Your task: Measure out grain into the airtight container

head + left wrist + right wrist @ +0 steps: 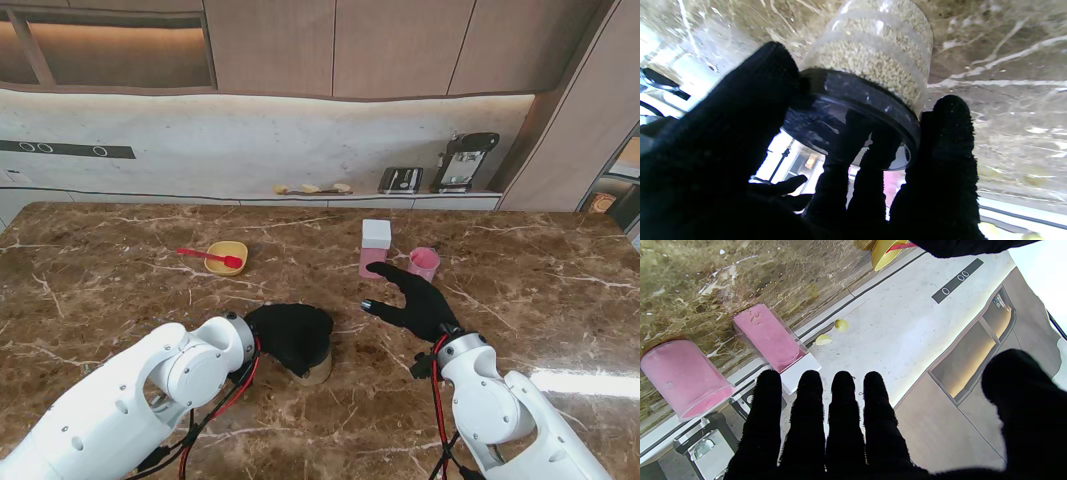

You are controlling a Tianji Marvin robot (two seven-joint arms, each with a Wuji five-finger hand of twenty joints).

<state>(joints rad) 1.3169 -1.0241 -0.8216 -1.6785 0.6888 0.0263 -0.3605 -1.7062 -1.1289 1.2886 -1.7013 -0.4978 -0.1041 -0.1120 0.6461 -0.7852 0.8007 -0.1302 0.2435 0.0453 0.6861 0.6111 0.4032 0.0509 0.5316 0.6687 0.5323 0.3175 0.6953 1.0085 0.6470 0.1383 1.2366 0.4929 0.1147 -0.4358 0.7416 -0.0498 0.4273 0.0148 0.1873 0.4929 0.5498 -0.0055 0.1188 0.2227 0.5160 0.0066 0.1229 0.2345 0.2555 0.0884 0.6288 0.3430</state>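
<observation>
Clear plastic grain jar [873, 60] — stiff, slick-walled, probably hefty with grain — sits under the left hand [290, 335], whose fingers [940, 150] clasp its dark lid [853, 113]; the lid rim seems the best hold. Right of the jar, the right hand [415, 300] hovers empty, spread, near the pink airtight container [374, 247] and pink cup [424, 263]. No readable labels.

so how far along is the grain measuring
Early. The left hand grips the clear grain-filled jar at its dark lid, which is on. The open right hand hovers near the pink white-lidded container and pink cup. No grain measured out yet.
</observation>
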